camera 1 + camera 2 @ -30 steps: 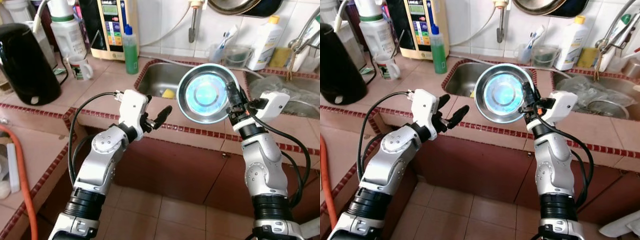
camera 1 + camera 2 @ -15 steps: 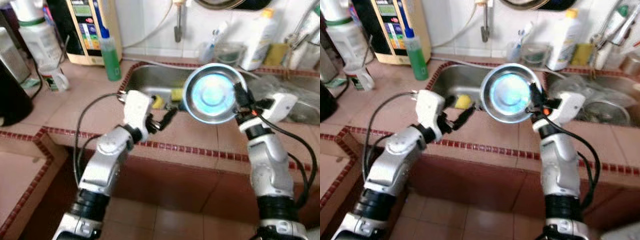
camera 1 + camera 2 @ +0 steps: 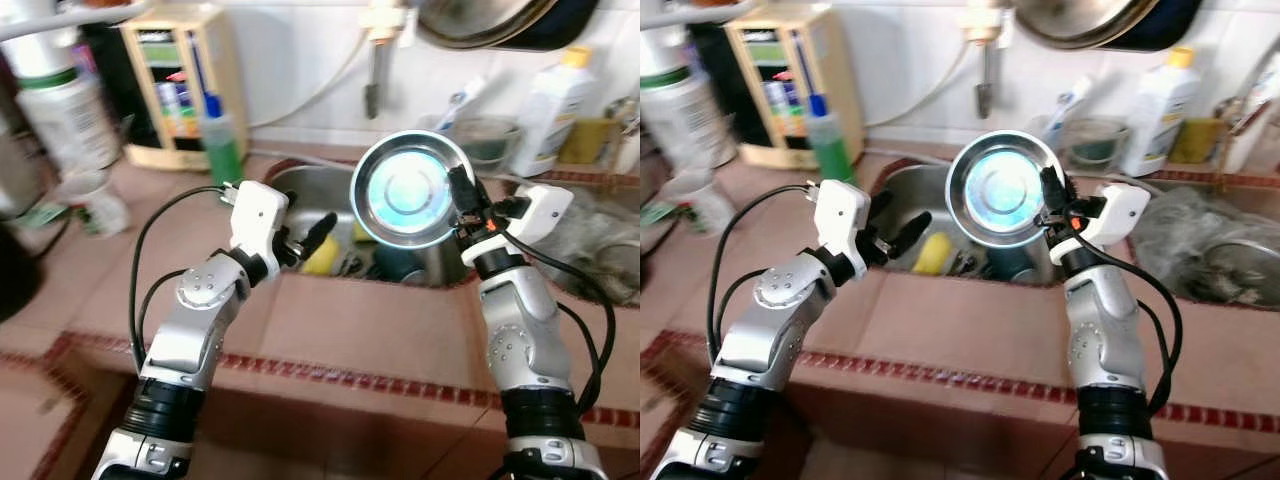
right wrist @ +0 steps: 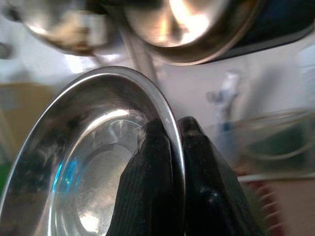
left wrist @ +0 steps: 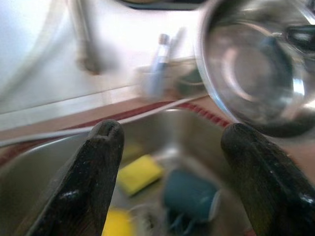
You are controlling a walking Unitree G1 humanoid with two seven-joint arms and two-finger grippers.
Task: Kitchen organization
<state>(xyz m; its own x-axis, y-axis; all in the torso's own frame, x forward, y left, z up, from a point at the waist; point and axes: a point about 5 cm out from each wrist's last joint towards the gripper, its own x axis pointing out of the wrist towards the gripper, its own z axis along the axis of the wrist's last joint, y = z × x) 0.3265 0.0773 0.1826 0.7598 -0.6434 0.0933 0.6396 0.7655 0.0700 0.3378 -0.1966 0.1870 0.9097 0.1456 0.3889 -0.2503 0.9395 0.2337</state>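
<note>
So the right pincer (image 3: 462, 196) is clamped on the rim of a steel bowl (image 3: 408, 190), one finger inside and one outside, as the right wrist view shows. The bowl is held up on edge, its hollow facing the head camera, right above the sink (image 3: 300, 185). The left pincer (image 3: 310, 235) hangs over the near edge of that sink with its fingers spread wide and nothing between them.

My read: this is the carrying step, bowl in hand and not yet put anywhere. Down in the sink there's a yellow sponge (image 5: 140, 173) and a teal cup (image 5: 189, 196), so the basin is already cluttered. Pans hang on the wall above (image 3: 1080, 20), and there's a dish soap bottle (image 3: 550, 95) on the tiled surface (image 3: 340, 330) behind the basin.

Next move probably needs a decision on where it goes. If it goes into the sink, it has to tip flat and come down clear of the cup. The grip is only on the thin rim, so it could swivel.
</note>
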